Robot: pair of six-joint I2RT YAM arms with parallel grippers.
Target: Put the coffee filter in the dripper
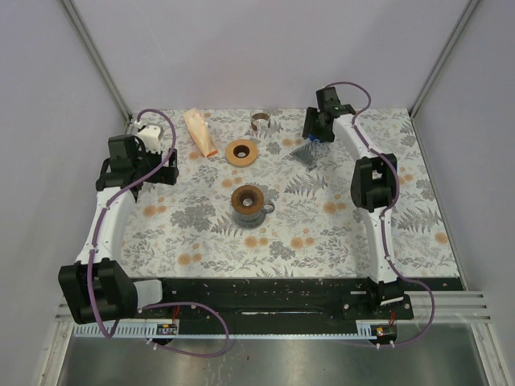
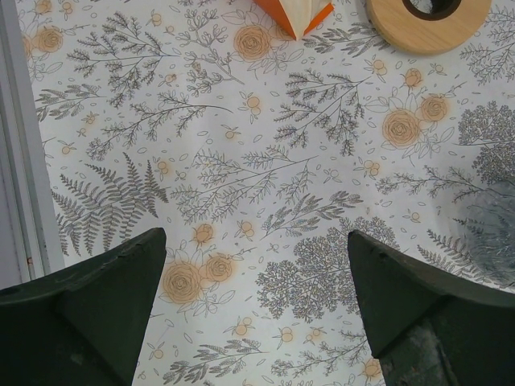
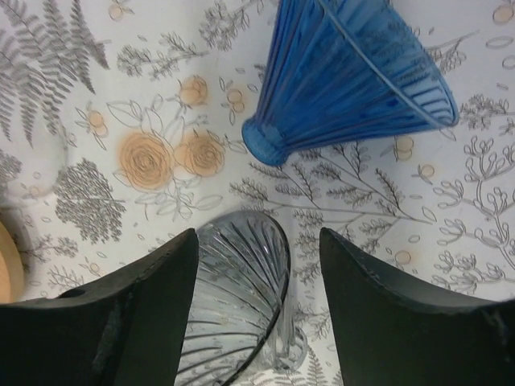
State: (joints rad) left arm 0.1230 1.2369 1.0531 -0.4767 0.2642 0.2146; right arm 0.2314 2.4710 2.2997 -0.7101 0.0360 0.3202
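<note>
My right claw (image 3: 257, 235), half wide, straddles the grey dripper (image 3: 237, 297) lying on its side; a blue dripper (image 3: 354, 76) lies just beyond. My left claw (image 2: 256, 235) hangs wide over the flowered table (image 2: 241, 161), the paper filter (image 2: 296, 12) farther off beside a wooden ring (image 2: 426, 20).

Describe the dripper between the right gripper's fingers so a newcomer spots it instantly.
On the floral table, look just right of centre under the right gripper, where two ribbed cone drippers lie tipped over. It is the smoky, see-through grey dripper between the fingers, not the blue dripper beside it.
</note>
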